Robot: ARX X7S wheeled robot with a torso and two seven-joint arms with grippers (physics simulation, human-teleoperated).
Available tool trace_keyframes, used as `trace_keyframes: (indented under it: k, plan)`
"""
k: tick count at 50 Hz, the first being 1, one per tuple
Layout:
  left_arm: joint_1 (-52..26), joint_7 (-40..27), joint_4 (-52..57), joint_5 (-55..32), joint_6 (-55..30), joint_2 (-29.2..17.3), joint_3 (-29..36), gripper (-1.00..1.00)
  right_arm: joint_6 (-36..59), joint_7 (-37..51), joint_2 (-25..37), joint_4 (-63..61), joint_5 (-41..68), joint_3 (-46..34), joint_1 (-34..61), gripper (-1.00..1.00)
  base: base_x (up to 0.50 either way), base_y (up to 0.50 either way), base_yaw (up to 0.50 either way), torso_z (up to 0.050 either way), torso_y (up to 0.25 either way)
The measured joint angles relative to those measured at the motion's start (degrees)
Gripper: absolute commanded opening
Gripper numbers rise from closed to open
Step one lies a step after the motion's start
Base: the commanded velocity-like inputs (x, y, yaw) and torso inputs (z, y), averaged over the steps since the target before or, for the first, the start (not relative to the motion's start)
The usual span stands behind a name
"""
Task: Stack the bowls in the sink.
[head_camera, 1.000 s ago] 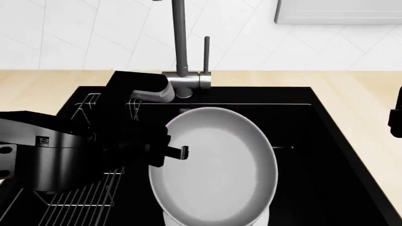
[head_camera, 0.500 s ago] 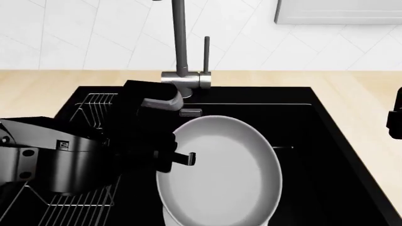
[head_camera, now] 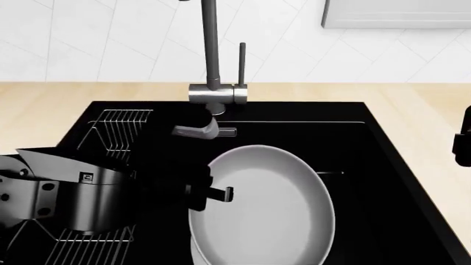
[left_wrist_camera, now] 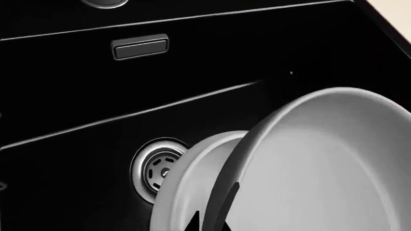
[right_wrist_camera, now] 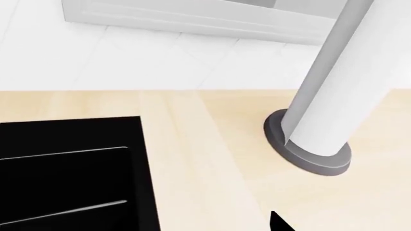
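Observation:
My left gripper (head_camera: 215, 194) is shut on the left rim of the wide matte grey bowl (head_camera: 265, 210) and holds it tilted over the black sink (head_camera: 383, 165). The white bowl (head_camera: 196, 253) lies just under it, only a sliver showing at the lower edge. In the left wrist view the grey bowl (left_wrist_camera: 334, 168) overlaps the white bowl (left_wrist_camera: 186, 192), which sits beside the round steel drain (left_wrist_camera: 154, 168); my left gripper (left_wrist_camera: 209, 221) straddles the grey rim. My right gripper (head_camera: 464, 138) shows only at the right edge, over the counter.
The steel faucet (head_camera: 211, 49) rises behind the sink. The wire dish rack (head_camera: 121, 124) fills the sink's left side, under my left arm. In the right wrist view a white cylinder on a grey base (right_wrist_camera: 321, 110) stands on the wooden counter (right_wrist_camera: 212, 159).
My left arm has carried the grey bowl nearer and slightly right, lower over the white bowl. More of the wire rack now shows. The right arm has barely moved.

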Motion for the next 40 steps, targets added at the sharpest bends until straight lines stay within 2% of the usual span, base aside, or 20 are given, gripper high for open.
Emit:
trace_keyframes:
  k: [40]
  plan:
    - [2.23,1.29,-1.40,3.85,0.18,0.76,2.05,-1.00,-0.34,-0.85,1.45,-0.95,-0.77,0.49,-1.53,1.00,0.00,0.00,0.00,0.000,0.000]
